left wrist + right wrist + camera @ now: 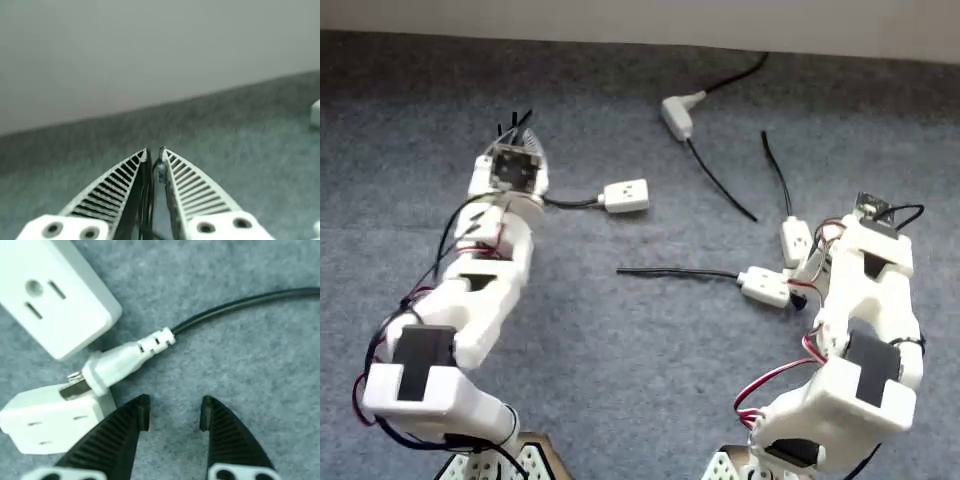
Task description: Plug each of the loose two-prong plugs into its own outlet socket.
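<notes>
My right gripper is open just above the carpet, close beside a white two-prong plug on a black cord. The plug's prongs are partly exposed at the face of a white outlet block. A second outlet block lies just past it; in the high view these two blocks sit by the right arm. My left gripper is shut and empty, raised and facing the wall. A third outlet block lies to the right of the left arm, its cord running under that arm.
A white outlet block with a plug in it and black cables lies at the back centre. A long black cord crosses the carpet's middle to the right-hand blocks. A pale wall borders the far side of the carpet.
</notes>
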